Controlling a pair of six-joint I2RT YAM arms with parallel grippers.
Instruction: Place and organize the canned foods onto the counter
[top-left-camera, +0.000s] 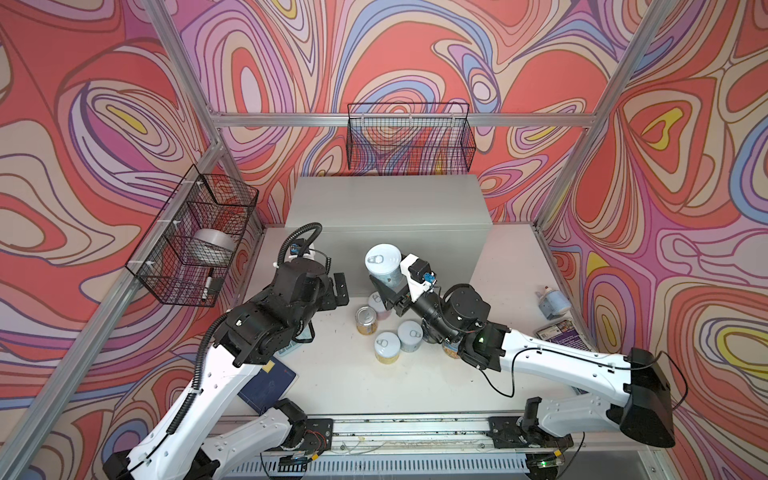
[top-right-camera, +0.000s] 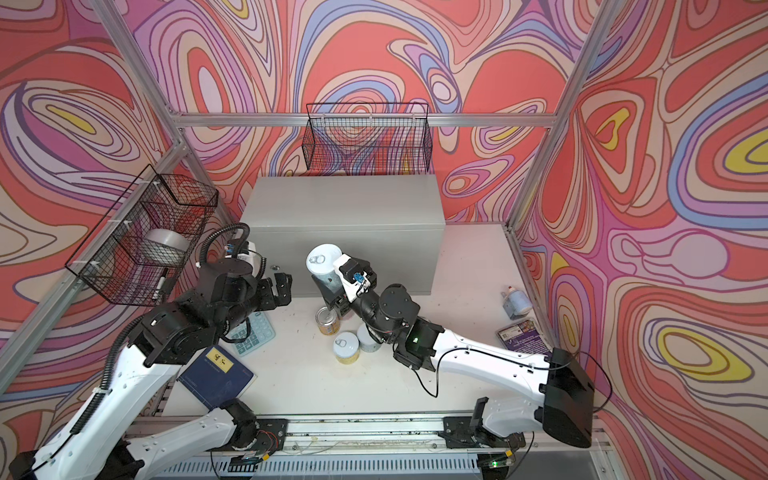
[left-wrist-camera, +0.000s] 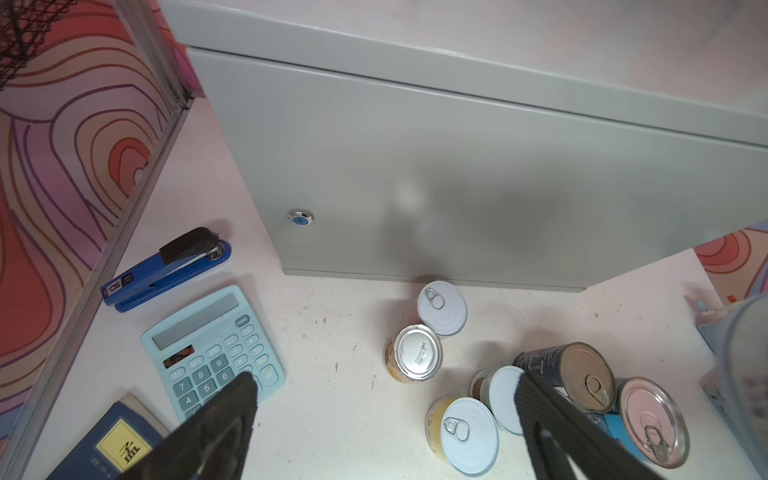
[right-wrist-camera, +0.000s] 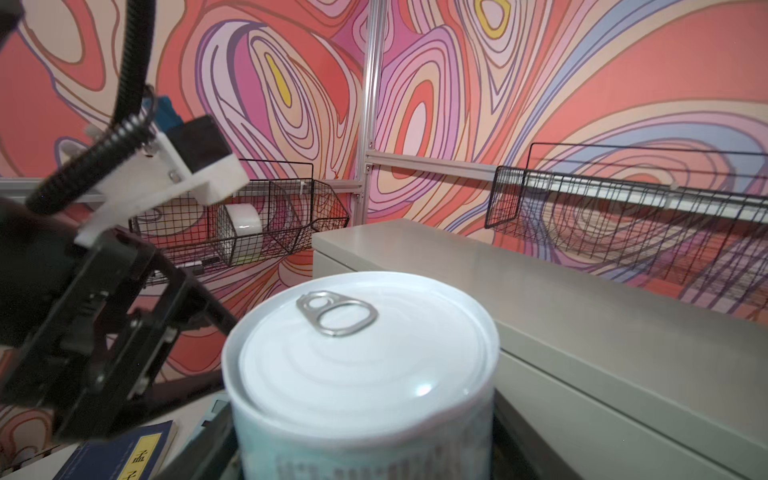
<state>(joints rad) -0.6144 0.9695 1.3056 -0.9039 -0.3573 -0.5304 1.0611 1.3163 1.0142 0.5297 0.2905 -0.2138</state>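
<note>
Can, pale blue, is clamped in the right claw at frame centre; left claw stands wide apart.

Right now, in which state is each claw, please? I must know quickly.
Left claw: open, holding nothing.
Right claw: closed on the white-lidded can.

White arms, blk joints
</note>
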